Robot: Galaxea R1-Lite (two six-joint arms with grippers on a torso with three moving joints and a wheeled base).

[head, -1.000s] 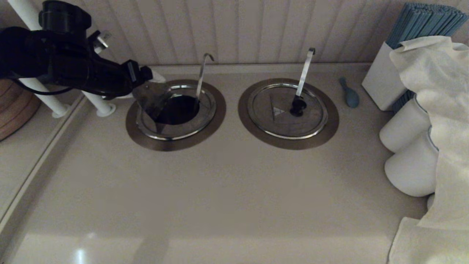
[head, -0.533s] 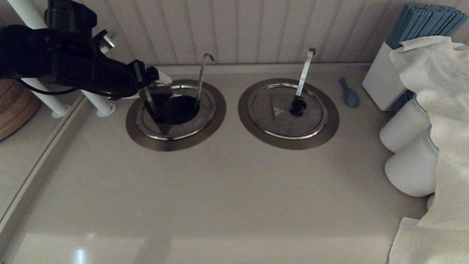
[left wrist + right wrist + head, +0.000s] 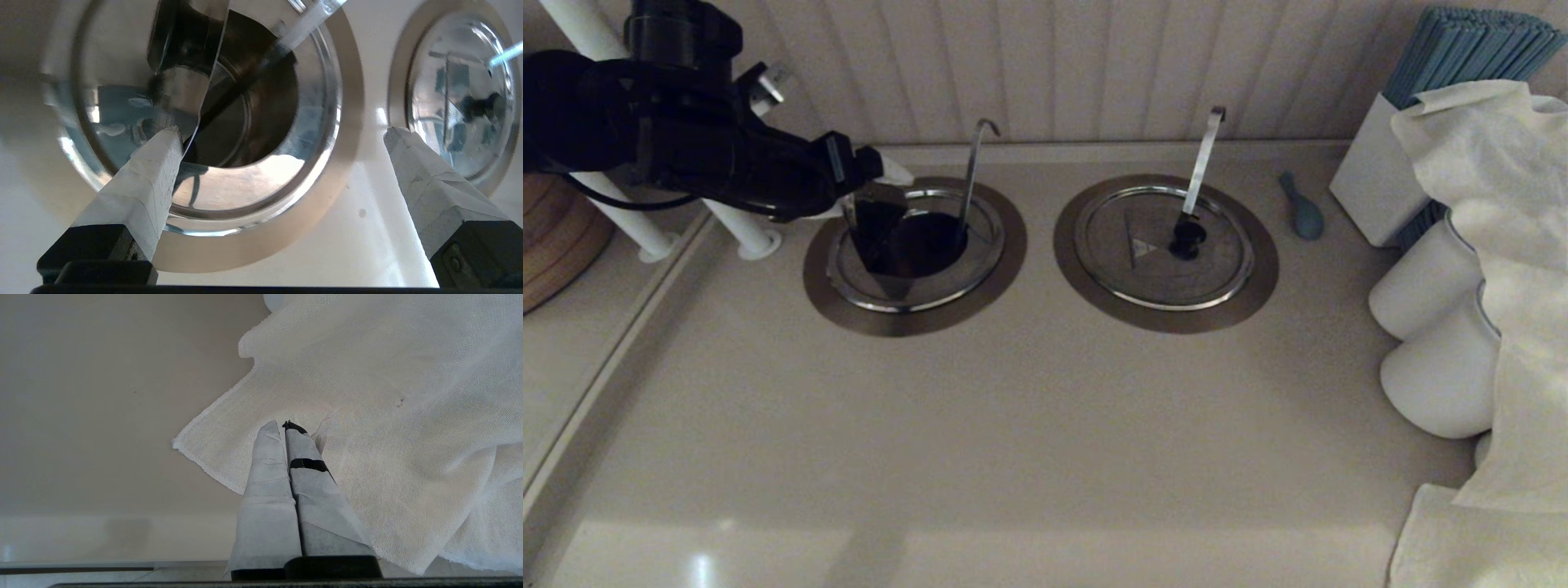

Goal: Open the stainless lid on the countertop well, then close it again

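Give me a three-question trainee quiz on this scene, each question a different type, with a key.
1. True or false: on the stainless lid, the hinged flap stands raised, exposing the countertop well.
2. The left tool is: A) shut on the curled-hook rod; B) open, one finger beside the raised flap; C) shut on the twin lid's handle.
3. Fill in: the right tool is shut, above a white ____.

Key: 1 true; 2 B; 3 cloth.

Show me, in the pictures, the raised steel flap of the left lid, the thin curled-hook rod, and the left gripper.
raised steel flap (image 3: 874, 219), head view, its dark face.
thin curled-hook rod (image 3: 970, 184), head view, mid shaft.
left gripper (image 3: 282, 134), left wrist view, midway between fingertips.
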